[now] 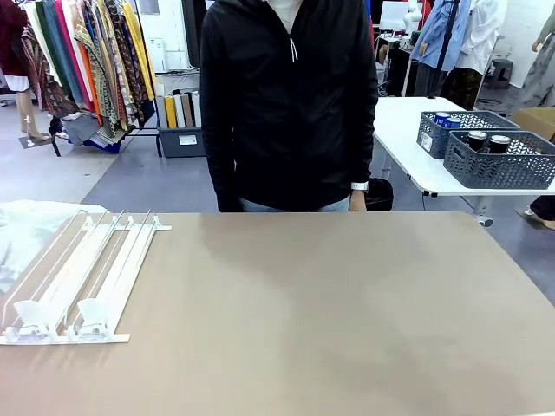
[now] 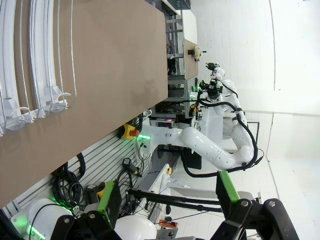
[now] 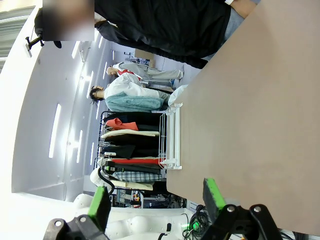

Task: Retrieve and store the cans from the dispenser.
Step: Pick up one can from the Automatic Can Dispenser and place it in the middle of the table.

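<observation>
The white railed dispenser [image 1: 87, 277] lies flat at the table's left side, its clear stops toward the near edge, and I see no cans in its lanes. It also shows in the left wrist view as the dispenser [image 2: 35, 55] and in the right wrist view as the dispenser [image 3: 170, 137]. Two dark cans [image 1: 487, 141] and blue-and-white cans [image 1: 448, 120] sit in grey baskets on a far table. My left gripper [image 2: 167, 195] is open off the table's near edge with nothing between its fingers. Well away from the rack, my right gripper [image 3: 156, 205] is also open and holds nothing.
A person in a black jacket [image 1: 286, 104] stands at the tan table's [image 1: 329, 312] far edge, hands down. Two grey lattice baskets [image 1: 503, 165] stand on a white table at the back right. White cloth [image 1: 22, 230] lies beside the dispenser at far left.
</observation>
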You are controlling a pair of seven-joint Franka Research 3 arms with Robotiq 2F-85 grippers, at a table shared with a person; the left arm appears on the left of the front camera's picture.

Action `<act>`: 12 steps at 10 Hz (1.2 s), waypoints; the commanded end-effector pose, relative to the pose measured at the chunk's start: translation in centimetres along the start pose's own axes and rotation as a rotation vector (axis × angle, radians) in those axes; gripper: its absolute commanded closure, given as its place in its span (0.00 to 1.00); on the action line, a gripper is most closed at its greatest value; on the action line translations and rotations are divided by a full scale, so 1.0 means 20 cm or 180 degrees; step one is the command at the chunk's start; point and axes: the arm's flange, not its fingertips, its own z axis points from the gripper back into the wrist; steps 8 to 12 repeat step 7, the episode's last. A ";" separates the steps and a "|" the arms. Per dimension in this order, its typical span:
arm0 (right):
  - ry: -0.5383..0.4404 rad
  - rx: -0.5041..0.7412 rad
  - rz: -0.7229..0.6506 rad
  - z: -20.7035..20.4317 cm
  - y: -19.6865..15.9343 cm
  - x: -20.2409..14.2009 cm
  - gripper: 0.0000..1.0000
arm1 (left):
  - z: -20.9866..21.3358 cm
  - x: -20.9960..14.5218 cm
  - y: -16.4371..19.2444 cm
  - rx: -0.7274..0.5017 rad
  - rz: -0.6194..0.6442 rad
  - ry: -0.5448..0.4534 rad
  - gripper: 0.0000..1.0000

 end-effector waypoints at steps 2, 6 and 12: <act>-0.0005 0.0044 0.0081 0.00 0.00 0.00 0.00 | 0.00 -0.01 -0.02 -0.0051 0.0036 0.0002 0.00; -0.0005 0.0044 0.0081 0.00 0.00 0.00 0.00 | 0.00 -0.01 -0.02 -0.0051 0.0036 0.0002 0.00; -0.0005 0.0044 0.0081 0.00 0.00 0.00 0.00 | 0.00 -0.01 -0.02 -0.0051 0.0036 0.0002 0.00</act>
